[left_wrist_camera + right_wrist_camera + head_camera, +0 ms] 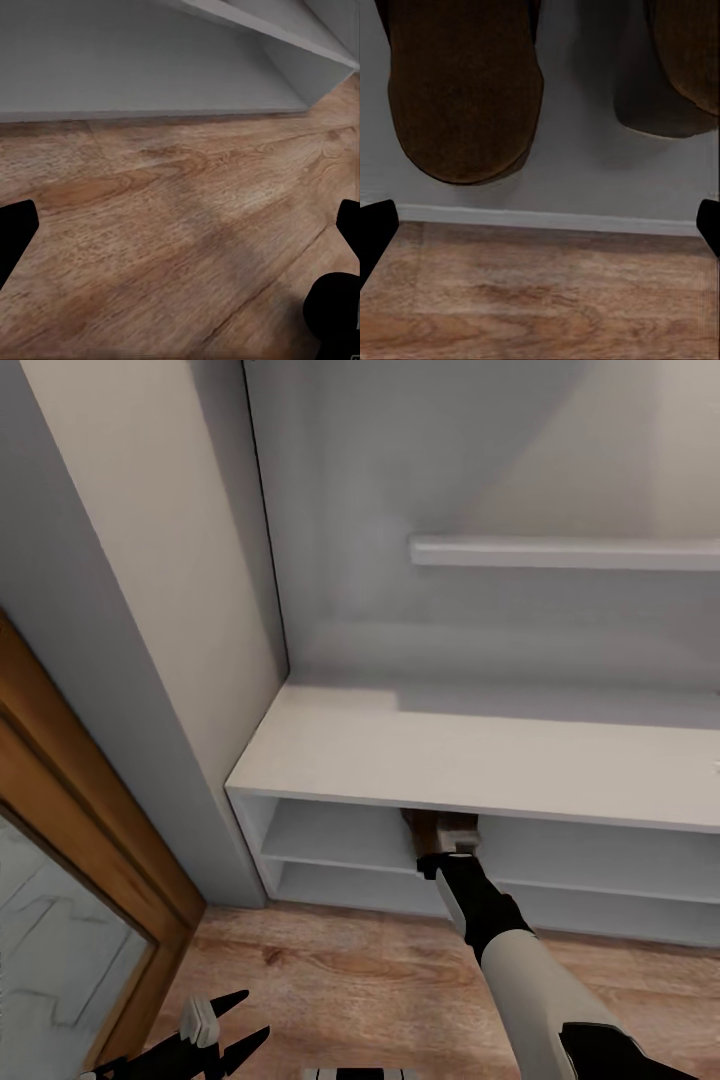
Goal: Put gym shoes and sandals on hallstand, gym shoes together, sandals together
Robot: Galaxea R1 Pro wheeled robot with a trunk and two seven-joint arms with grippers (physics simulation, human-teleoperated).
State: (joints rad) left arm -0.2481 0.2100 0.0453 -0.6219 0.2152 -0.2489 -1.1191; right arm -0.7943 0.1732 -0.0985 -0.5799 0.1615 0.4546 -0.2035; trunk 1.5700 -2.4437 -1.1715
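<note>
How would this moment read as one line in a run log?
right end effector: open at hallstand shelf | sandals: both shelved | left end effector: open, idle

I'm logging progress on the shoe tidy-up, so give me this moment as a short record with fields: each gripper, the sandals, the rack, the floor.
right gripper: open, reaching into the hallstand's upper shelf slot
left gripper: open, low over the corridor floor, holding nothing
sandals: two brown soles, one beside the other, lying on a grey shelf
hallstand: bench top bare in the part seen
gym shoes: whereabouts cannot be told
</note>
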